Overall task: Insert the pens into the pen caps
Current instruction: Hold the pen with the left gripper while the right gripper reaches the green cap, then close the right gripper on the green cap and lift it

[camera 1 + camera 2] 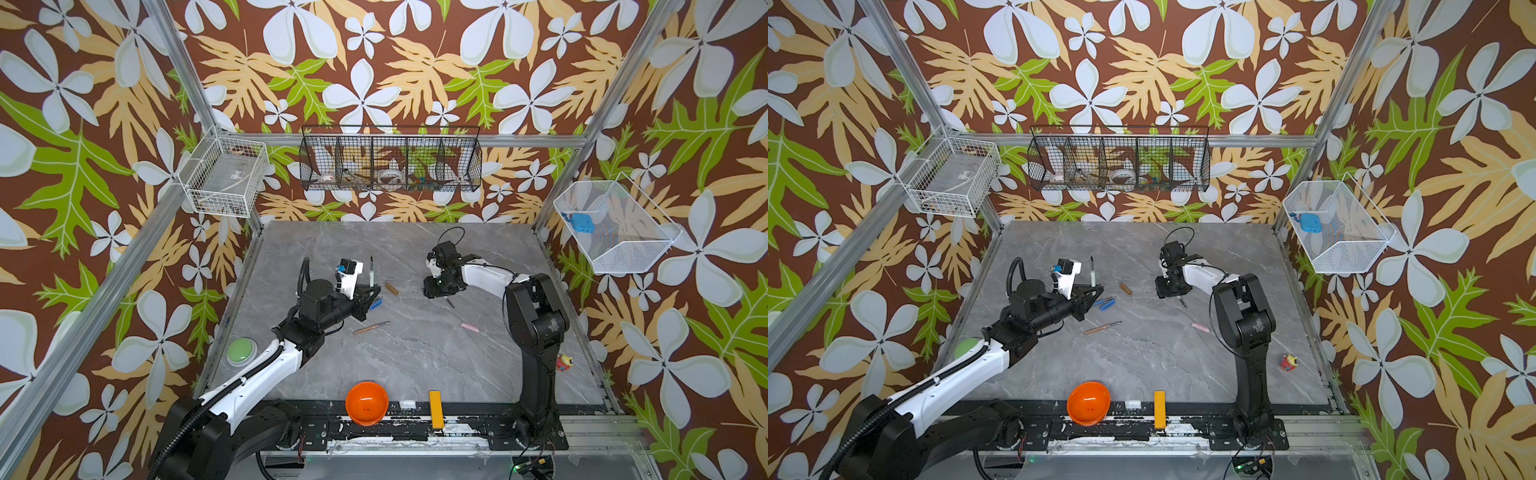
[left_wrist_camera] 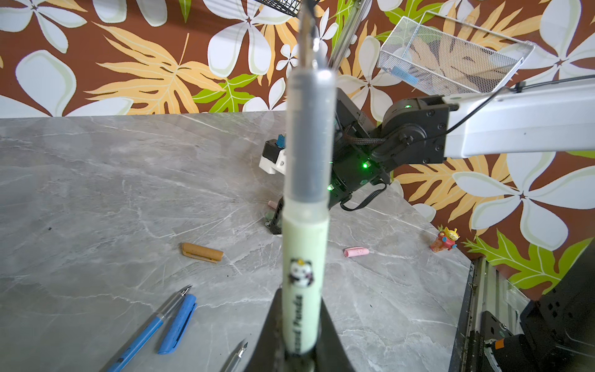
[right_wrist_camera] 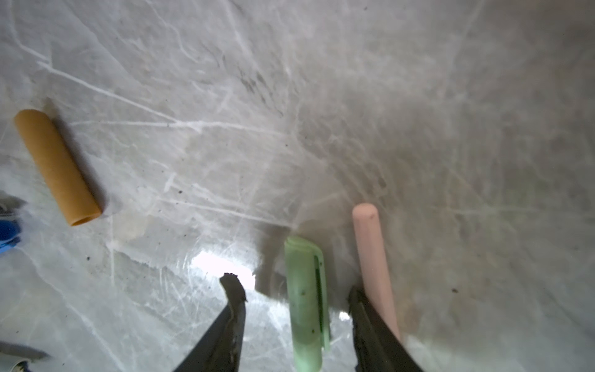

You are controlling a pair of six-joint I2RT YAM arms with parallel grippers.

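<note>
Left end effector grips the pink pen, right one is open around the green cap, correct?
No: the left wrist view shows the left end effector gripping the pale green pen. The right end effector is open around the green cap.

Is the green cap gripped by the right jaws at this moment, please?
No, the green cap lies on the table between the right jaws, which stand open with a gap on either side of it.

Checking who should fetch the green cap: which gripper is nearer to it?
Right. The right gripper hangs over the green cap, with its open jaws either side of it. The left gripper is well apart, across the middle, shut on the upright green pen.
</note>
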